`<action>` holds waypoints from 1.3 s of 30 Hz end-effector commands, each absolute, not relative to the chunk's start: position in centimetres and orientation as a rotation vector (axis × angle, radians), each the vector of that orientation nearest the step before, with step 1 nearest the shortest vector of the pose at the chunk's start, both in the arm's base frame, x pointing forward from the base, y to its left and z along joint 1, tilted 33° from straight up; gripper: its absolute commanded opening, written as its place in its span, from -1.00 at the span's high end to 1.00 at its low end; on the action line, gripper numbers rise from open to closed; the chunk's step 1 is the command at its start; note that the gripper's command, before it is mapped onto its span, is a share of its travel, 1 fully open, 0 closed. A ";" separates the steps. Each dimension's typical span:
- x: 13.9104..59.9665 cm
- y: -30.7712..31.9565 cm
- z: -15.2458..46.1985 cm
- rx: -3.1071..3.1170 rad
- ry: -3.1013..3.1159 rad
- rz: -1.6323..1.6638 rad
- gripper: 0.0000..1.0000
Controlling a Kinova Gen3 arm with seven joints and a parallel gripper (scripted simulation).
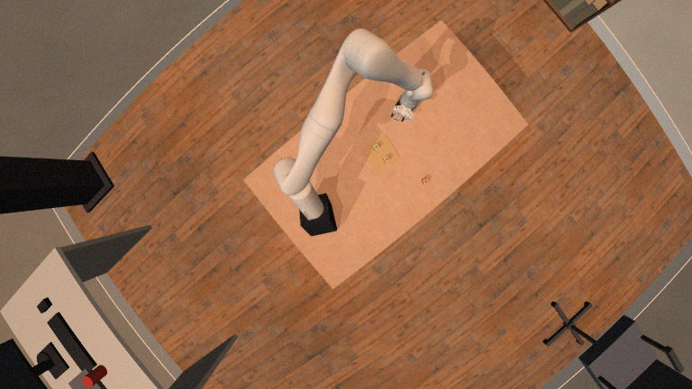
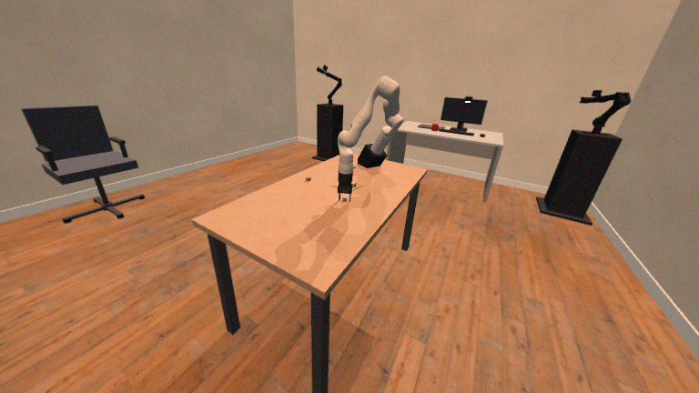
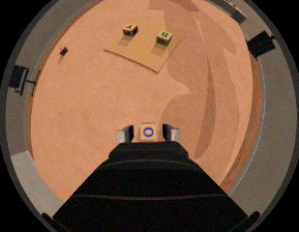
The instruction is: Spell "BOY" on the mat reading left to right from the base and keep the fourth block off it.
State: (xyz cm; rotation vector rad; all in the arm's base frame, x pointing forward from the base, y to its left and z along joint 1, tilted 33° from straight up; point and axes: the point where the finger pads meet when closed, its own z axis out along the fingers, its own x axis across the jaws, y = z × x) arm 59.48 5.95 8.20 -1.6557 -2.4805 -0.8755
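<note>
My gripper (image 1: 397,115) (image 2: 344,198) (image 3: 148,130) is open. Its fingers stand on either side of a wooden block with a blue O (image 3: 148,131), with a gap at each side in the wrist view. The O block is off the mat. The tan mat (image 1: 377,164) (image 3: 139,54) lies flat. On it stand a block with a green letter, seemingly B (image 1: 376,147) (image 3: 164,38), and a block with a dark letter, seemingly A (image 1: 386,158) (image 3: 130,30), apart from each other. A fourth block (image 1: 425,179) (image 2: 308,179) (image 3: 63,50), with an orange-red mark, lies off the mat; its letter is unreadable.
The table (image 1: 474,114) (image 2: 247,214) bears all the blocks and the mat. The robot's black base (image 1: 318,217) (image 2: 371,156) stands at one end of it. The arm's shadow falls across the table beside the mat.
</note>
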 end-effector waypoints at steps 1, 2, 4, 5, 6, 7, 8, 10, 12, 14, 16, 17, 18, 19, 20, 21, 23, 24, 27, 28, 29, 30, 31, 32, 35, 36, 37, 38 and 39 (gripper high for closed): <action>59.5 6.0 8.0 -1.655 -2.479 -0.874 -1.00; 59.5 6.0 8.0 -1.655 -2.479 -0.874 -1.00; 59.5 6.0 8.0 -1.655 -2.479 -0.874 -1.00; 59.5 6.0 8.0 -1.655 -2.479 -0.874 -1.00; 59.5 6.0 8.0 -1.655 -2.479 -0.874 -1.00; 59.5 6.0 8.0 -1.655 -2.479 -0.874 -1.00; 59.5 6.0 8.0 -1.655 -2.479 -0.874 -1.00; 59.5 6.0 8.0 -1.655 -2.479 -0.874 -1.00; 59.5 6.0 8.0 -1.655 -2.479 -0.874 -1.00; 59.5 6.0 8.0 -1.655 -2.479 -0.874 -1.00; 59.5 6.0 8.0 -1.655 -2.479 -0.874 -1.00; 59.5 6.0 8.0 -1.655 -2.479 -0.874 -1.00; 59.5 6.0 8.0 -1.655 -2.479 -0.874 -1.00; 59.5 6.0 8.0 -1.655 -2.479 -0.874 -1.00; 59.5 6.0 8.0 -1.655 -2.479 -0.874 -1.00; 59.5 6.0 8.0 -1.655 -2.479 -0.874 -1.00; 59.5 6.0 8.0 -1.655 -2.479 -0.874 -1.00; 59.5 6.0 8.0 -1.655 -2.479 -0.874 -1.00; 59.5 6.0 8.0 -1.655 -2.479 -0.874 -1.00; 59.5 6.0 8.0 -1.655 -2.479 -0.874 -1.00; 59.5 6.0 8.0 -1.655 -2.479 -0.874 -1.00; 59.5 6.0 8.0 -1.655 -2.479 -0.874 -1.00; 59.5 6.0 8.0 -1.655 -2.479 -0.874 -1.00; 59.5 6.0 8.0 -1.655 -2.479 -0.874 -1.00; 59.5 6.0 8.0 -1.655 -2.479 -0.874 -1.00; 59.5 6.0 8.0 -1.655 -2.479 -0.874 -1.00; 59.5 6.0 8.0 -1.655 -2.479 -0.874 -1.00; 59.5 6.0 8.0 -1.655 -2.479 -0.874 -1.00; 59.5 6.0 8.0 -1.655 -2.479 -0.874 -0.58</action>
